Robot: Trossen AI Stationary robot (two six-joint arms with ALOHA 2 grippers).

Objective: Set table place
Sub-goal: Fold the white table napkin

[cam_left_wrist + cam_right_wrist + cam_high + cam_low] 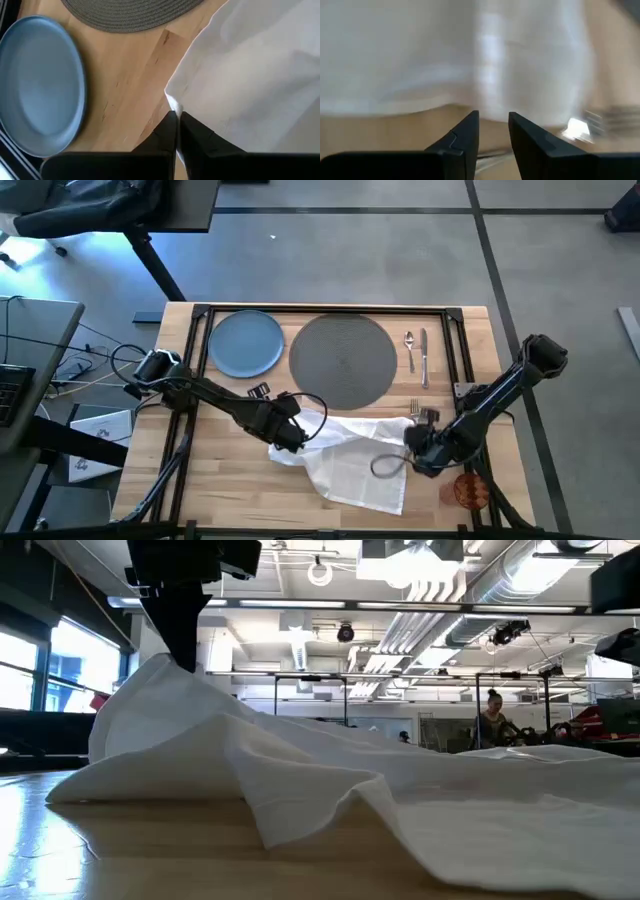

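Observation:
A white napkin (350, 455) lies crumpled on the pale wood table (230, 490), near its front. My left gripper (290, 435) is shut on the napkin's left part. My right gripper (493, 125) stands open at the napkin's right side, just short of its edge, with nothing between its fingers. The dark grey woven mat (343, 360) lies at the far middle, and the blue plate (245, 343) rests flat to its left. A spoon (409, 350) and a knife (424, 358) lie to the right of the mat. The fork (415, 408) lies by the napkin's far right corner. The orange cup (470, 492) stands at the near right. My left gripper pinches the napkin at a corner of its edge (172, 102) between its two shut fingers (192, 132). In the low view that part of the napkin (160, 690) is raised into a peak under the gripper. The rest (480, 800) lies slack on the table.
A black frame (200, 360) runs over the table's far part and sides. My right arm (500, 395) reaches in from the right, above the cup. Bare wood lies at the near left. A person (492, 715) shows far back in the room.

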